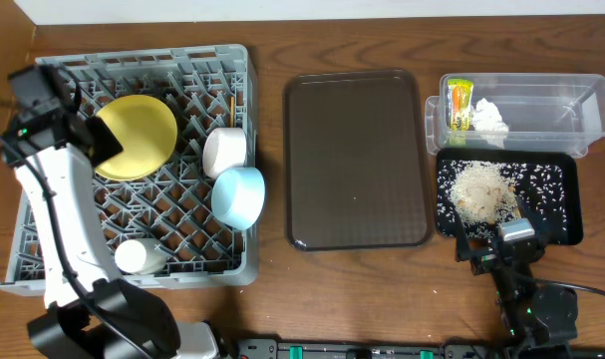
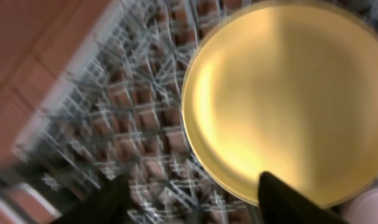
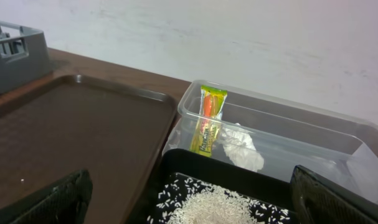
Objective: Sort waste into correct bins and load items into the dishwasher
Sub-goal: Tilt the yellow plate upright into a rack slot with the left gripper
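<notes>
The grey dish rack (image 1: 43, 229) holds the yellow plate (image 1: 138, 135), white bowl (image 1: 225, 150), light blue bowl (image 1: 238, 195), white cup (image 1: 141, 256) and a thin chopstick (image 1: 231, 107). My left gripper (image 1: 99, 141) is open and empty over the rack, one finger across the plate's edge (image 2: 288, 99); its jaws (image 2: 195, 202) frame the rack lattice (image 2: 145, 155). The clear tub (image 1: 541, 100) holds the snack wrapper (image 1: 460, 105) and tissue (image 1: 489, 117). The black tray (image 1: 566, 199) holds rice (image 1: 481, 189). My right gripper (image 1: 498, 241) is open and empty at the tray's front edge.
The dark brown serving tray (image 1: 357, 160) lies bare between the rack and the bins. In the right wrist view, the open jaws (image 3: 195, 205) frame the rice (image 3: 220, 205), with the wrapper (image 3: 207, 118) and tissue (image 3: 241, 146) in the tub (image 3: 288, 121) beyond.
</notes>
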Action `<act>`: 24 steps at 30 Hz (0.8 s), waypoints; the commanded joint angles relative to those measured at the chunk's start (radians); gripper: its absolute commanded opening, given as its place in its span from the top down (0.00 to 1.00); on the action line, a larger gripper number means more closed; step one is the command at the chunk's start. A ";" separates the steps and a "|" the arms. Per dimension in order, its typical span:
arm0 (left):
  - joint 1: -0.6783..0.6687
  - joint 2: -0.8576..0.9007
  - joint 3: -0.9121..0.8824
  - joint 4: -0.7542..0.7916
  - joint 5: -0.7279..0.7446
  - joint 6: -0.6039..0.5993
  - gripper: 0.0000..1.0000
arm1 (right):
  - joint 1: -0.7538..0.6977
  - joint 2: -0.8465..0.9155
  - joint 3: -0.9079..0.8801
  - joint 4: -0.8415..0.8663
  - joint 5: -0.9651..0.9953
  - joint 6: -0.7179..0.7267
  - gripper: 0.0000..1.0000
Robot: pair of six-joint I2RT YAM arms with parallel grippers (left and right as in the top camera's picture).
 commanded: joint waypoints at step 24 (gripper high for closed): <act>0.188 0.236 -0.159 0.222 0.538 -0.474 0.34 | -0.006 -0.002 -0.002 -0.004 0.010 0.011 0.01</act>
